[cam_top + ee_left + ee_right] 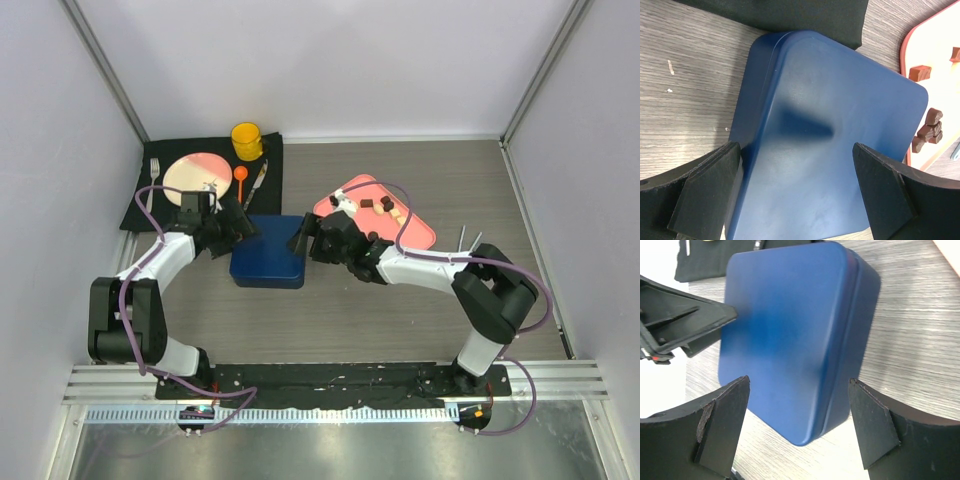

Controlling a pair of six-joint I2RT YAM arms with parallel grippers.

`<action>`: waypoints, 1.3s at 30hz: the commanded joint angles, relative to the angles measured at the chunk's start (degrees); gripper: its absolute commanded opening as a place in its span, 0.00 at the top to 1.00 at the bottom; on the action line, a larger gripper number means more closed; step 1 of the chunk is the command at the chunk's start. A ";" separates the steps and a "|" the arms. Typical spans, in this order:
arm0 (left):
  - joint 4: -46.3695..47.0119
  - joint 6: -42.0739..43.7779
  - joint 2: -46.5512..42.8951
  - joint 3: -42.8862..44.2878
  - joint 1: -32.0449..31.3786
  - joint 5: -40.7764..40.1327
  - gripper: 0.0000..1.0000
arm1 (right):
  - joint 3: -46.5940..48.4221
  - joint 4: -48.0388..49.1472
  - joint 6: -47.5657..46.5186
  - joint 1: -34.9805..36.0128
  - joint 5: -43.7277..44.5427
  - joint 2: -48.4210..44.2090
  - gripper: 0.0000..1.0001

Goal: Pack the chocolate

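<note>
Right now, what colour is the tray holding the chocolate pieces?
Salmon pink tray; it shows best in the top external view.

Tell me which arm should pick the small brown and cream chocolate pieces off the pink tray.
Right. The pink tray with the chocolate pieces lies just beside the open right gripper; the open left gripper sits beyond the closed blue rectangular tin, farther off.

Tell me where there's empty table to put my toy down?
Bare wood lies between the blue box and the arm bases, and behind the box between the black mat and the pink tray. Crowded: the box's sides, where the left gripper and right gripper flank it.
</note>
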 commanded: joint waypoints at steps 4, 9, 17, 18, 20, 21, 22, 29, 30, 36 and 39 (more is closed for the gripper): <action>-0.31 0.66 0.17 1.96 -0.31 2.11 0.00 | -1.00 4.16 -0.89 -3.59 -3.11 -1.32 0.16; -0.66 1.18 -0.27 2.05 -0.40 1.41 0.00 | -3.37 6.98 0.34 -4.65 -7.43 0.26 0.28; -1.02 1.62 -0.36 2.31 -0.58 0.97 0.00 | -7.24 11.28 2.98 -5.61 -12.62 2.72 0.43; -1.02 1.62 -0.36 2.32 -0.67 1.06 0.00 | -8.02 11.81 3.51 -5.96 -13.06 2.81 0.46; -1.10 1.71 -0.36 2.32 -0.67 0.97 0.00 | -8.82 12.34 4.04 -6.32 -13.50 3.34 0.50; -1.10 1.80 -0.36 2.23 -0.67 0.88 0.00 | -9.78 12.78 4.30 -6.67 -13.59 3.51 0.52; -1.36 1.80 -0.36 2.40 -0.58 0.80 0.00 | -10.22 12.87 4.82 -6.76 -13.50 3.69 0.55; -1.89 2.06 0.25 2.67 -0.67 0.18 0.00 | -11.72 12.87 4.31 -7.20 -13.59 4.13 0.64; -2.07 2.15 0.34 2.75 -0.67 0.09 0.00 | -11.03 12.87 4.04 -7.37 -13.68 3.87 0.64; -2.68 2.68 -0.27 2.76 -0.67 -1.57 0.00 | -5.15 11.65 -0.25 -10.36 -14.29 2.20 0.59; -2.60 2.85 -0.18 2.67 -0.67 -1.67 0.00 | -0.93 10.85 -2.28 -12.20 -14.73 3.16 0.52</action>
